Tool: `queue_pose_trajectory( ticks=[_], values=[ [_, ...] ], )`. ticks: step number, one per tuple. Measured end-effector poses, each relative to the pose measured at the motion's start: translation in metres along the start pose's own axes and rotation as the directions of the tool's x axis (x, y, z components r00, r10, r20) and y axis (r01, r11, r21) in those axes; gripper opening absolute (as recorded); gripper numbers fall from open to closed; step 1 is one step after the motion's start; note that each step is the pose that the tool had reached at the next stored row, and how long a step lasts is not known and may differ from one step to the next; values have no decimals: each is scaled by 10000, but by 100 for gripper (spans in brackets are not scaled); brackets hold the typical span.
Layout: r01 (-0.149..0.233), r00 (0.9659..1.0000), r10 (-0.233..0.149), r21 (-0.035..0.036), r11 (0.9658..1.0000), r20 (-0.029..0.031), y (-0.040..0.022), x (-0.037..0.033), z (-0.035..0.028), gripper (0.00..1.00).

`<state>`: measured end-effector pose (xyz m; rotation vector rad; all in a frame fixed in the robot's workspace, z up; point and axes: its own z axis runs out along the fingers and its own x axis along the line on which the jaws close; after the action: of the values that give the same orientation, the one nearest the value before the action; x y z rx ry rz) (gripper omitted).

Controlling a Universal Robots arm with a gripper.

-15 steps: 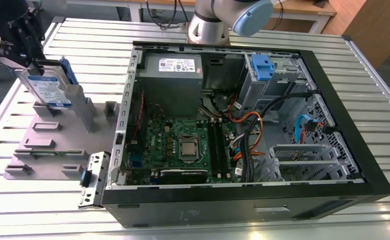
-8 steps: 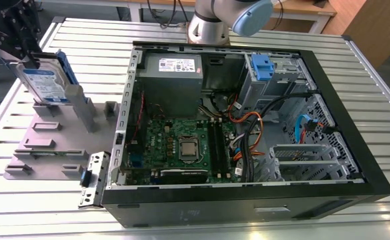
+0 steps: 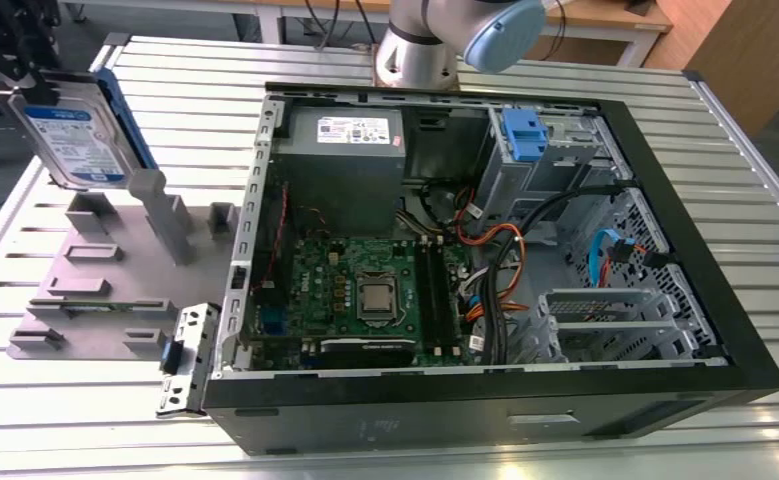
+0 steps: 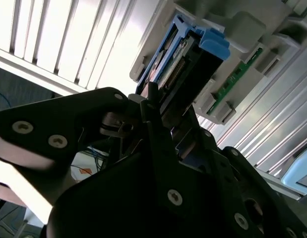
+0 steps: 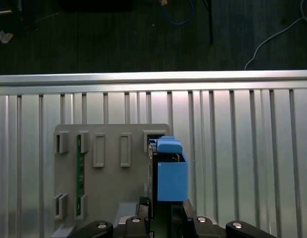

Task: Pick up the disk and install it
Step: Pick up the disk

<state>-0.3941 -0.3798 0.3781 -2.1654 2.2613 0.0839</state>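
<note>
The disk held over the grey holder plate

The disk (image 5: 169, 171), edge-on with its blue carrier toward the camera, is clamped by the gripper (image 5: 165, 210) above one edge of a grey slotted holder plate (image 5: 111, 178). A green circuit strip (image 5: 80, 173) stands in one slot. The plate lies on a ribbed metal table (image 5: 242, 163), with cables (image 5: 277, 34) on the dark floor beyond.

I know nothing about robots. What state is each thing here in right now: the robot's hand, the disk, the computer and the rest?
hand: shut on the disk.
disk: upright on edge, gripped, at the grey holder, outside the case.
grey holder: lying flat, a green board standing in one slot.
computer case: on its side, open, insides showing.
blue carrier: around the disk, outside the case.
</note>
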Motion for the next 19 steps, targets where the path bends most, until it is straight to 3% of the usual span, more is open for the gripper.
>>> queue_pose_trajectory(
  ticks=[19],
  values=[
    [1,10000,-1,0,10000,0,16,-22,-499,35]
  ],
)
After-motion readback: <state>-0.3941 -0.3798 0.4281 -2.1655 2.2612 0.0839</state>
